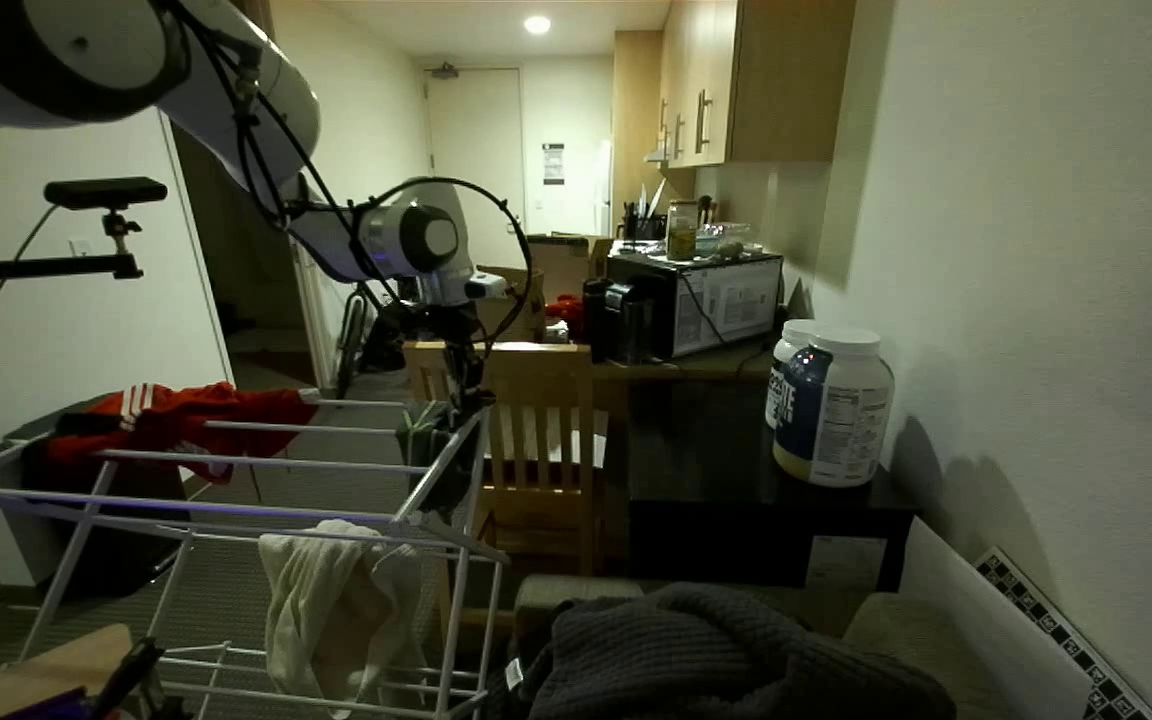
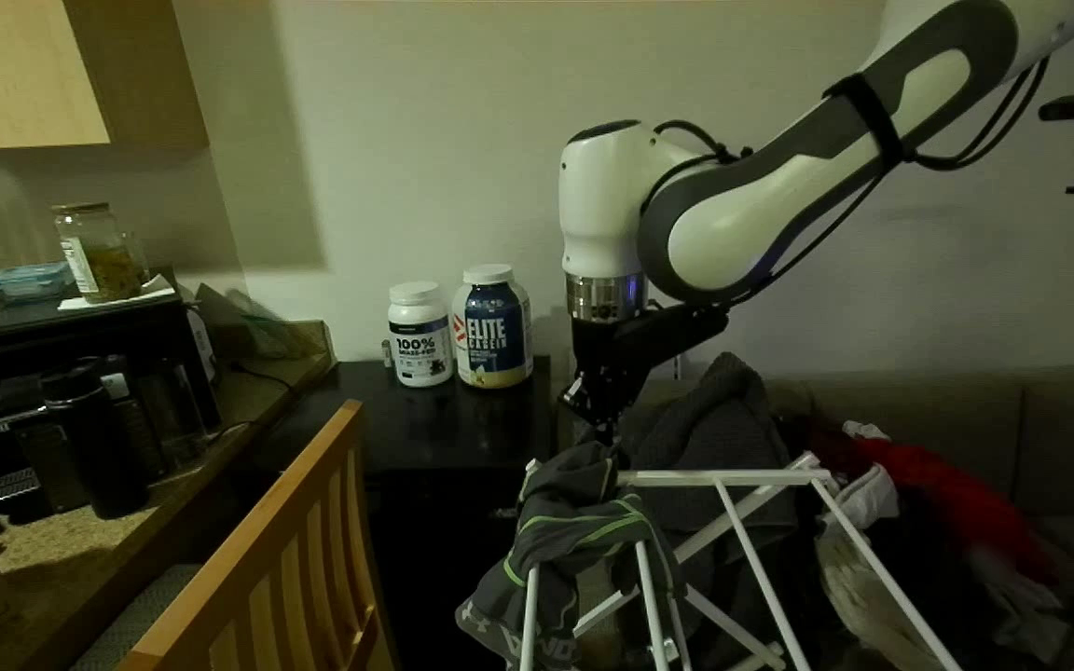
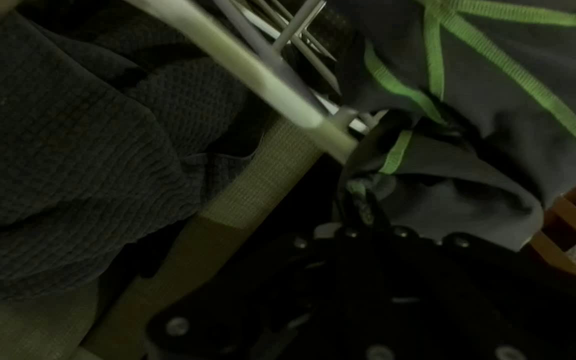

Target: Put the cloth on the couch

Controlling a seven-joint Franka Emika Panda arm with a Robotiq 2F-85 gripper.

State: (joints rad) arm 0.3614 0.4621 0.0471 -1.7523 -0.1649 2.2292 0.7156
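Observation:
The cloth is a dark grey garment with green seams, draped over the end of the white drying rack. It shows in both exterior views and in the wrist view. My gripper points down at the rack's end, its fingers close together on a fold of the cloth. It also shows in both exterior views, touching the cloth's top. The couch is behind the rack. Its arm shows in the wrist view beside the rack; a dark grey blanket covers part of it.
A wooden chair stands close to the rack's end. A black cabinet bears two tubs. A red garment and a white cloth hang on the rack. A red item lies toward the couch.

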